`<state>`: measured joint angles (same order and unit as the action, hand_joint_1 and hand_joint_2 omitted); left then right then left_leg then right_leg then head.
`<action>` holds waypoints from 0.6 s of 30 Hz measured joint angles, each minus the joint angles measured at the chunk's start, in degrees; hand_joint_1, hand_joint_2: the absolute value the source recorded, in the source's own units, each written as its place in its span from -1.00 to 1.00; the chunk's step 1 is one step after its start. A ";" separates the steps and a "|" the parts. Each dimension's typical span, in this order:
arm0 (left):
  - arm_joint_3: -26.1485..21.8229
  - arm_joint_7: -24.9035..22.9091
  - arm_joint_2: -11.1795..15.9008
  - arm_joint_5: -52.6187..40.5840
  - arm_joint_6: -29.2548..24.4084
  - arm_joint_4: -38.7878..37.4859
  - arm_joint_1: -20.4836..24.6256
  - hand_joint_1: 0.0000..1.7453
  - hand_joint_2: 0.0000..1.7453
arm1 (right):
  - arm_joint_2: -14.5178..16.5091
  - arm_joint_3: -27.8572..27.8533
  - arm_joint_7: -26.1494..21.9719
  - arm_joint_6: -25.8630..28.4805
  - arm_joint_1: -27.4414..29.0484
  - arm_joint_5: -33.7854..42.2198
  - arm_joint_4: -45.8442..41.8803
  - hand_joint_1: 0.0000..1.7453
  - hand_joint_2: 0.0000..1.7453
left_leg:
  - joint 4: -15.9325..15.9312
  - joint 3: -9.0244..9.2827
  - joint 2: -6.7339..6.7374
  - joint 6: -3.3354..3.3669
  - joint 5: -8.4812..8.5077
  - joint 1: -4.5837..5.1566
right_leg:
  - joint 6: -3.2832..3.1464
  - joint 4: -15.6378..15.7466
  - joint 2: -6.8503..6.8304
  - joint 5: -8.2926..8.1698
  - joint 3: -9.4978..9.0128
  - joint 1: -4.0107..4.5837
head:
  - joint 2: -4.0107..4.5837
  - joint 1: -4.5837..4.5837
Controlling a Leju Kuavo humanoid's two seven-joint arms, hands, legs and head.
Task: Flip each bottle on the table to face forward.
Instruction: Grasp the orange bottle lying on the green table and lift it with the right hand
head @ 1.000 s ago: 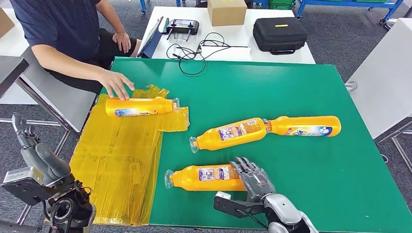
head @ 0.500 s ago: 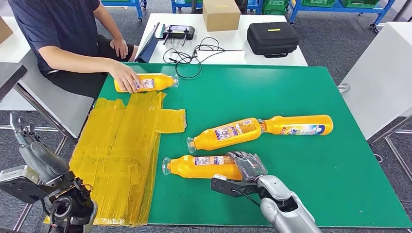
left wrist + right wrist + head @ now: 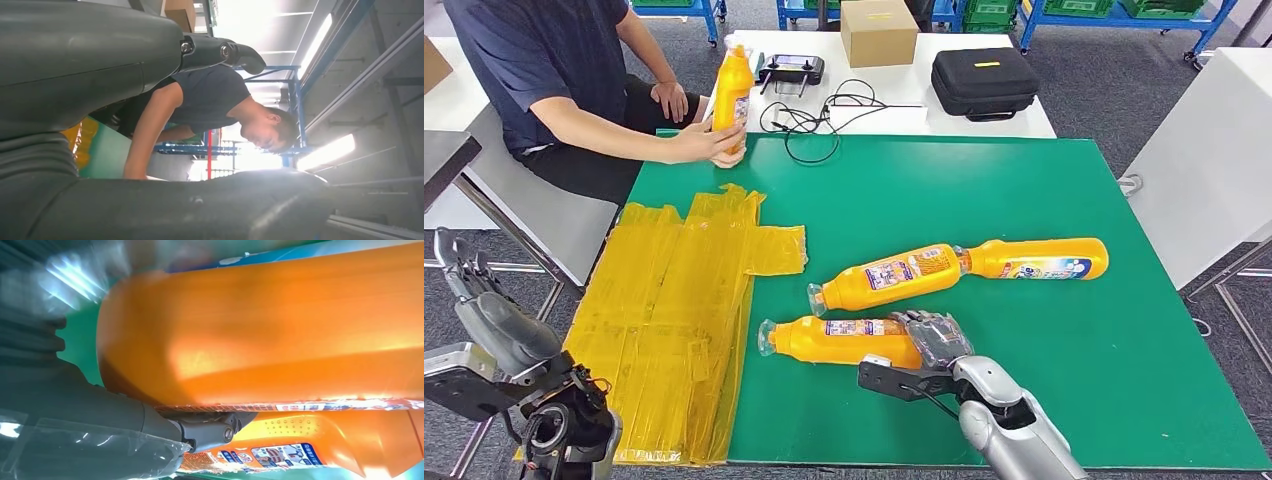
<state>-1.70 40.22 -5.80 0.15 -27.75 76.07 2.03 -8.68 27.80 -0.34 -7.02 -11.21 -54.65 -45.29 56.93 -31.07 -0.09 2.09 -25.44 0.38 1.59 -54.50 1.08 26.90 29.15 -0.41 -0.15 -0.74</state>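
Your right hand (image 3: 936, 340) grips base of near bottle (image 3: 839, 341) lying on green table (image 3: 1044, 180), 6 o'clock. Left hand (image 3: 484, 310) raised at 8 o'clock, fingers apart, holding nothing.

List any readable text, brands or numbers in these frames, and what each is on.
None can be read.
Nearest bottle, held by the right hand: label print too small.
Middle bottle: label too small.
Far-right bottle: blue label, blurred.
Bottle in the person's hand: label too small.
Black case: yellow tag, no legible text.
Cardboard box: nothing legible.
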 joint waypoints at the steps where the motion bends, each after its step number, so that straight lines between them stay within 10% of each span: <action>1: -0.01 0.00 0.01 0.04 0.13 0.05 0.00 -1.00 -0.50 | -0.01 -0.02 -0.47 -0.03 -0.03 0.42 0.03 1.00 1.00 | 0.00 0.00 0.00 0.00 0.00 0.00 | 0.00 0.00 0.00 0.00 0.00 0.00 | 0.00 0.00; 4: -0.21 -0.01 0.03 1.88 2.96 0.03 0.00 -1.00 1.00 | -0.35 -0.73 -5.43 -1.99 0.39 6.90 -0.90 1.00 1.00 | 0.01 -0.03 -0.05 0.01 0.01 0.00 | 0.01 0.00 -0.01 0.00 0.00 0.00 | 0.00 0.01; 12: -2.41 -6.36 0.61 20.32 33.05 -2.28 -1.29 -1.00 1.00 | -3.99 -6.78 -22.06 -17.19 9.25 45.83 -21.10 1.00 1.00 | 0.08 -1.64 -0.45 0.24 0.55 0.04 | 0.27 -0.13 -0.52 -0.25 0.70 -0.05 | 0.00 -0.03; 18: -1.95 -10.02 0.37 26.31 44.18 -1.51 -4.18 -1.00 1.00 | -2.57 -8.60 -26.09 -13.03 10.67 49.59 -30.43 1.00 1.00 | 0.06 -1.82 -0.43 0.19 0.48 0.05 | 0.24 -0.10 -0.49 -0.20 0.91 -0.07 | 0.00 -0.03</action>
<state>-3.65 30.19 -5.43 26.46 16.42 74.55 -2.16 -11.25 19.20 -26.43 -20.05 -0.54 -5.06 -75.73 56.99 -32.89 -0.52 2.28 -24.96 0.43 1.83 -54.60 0.60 26.70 30.05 -0.48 -0.15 -0.77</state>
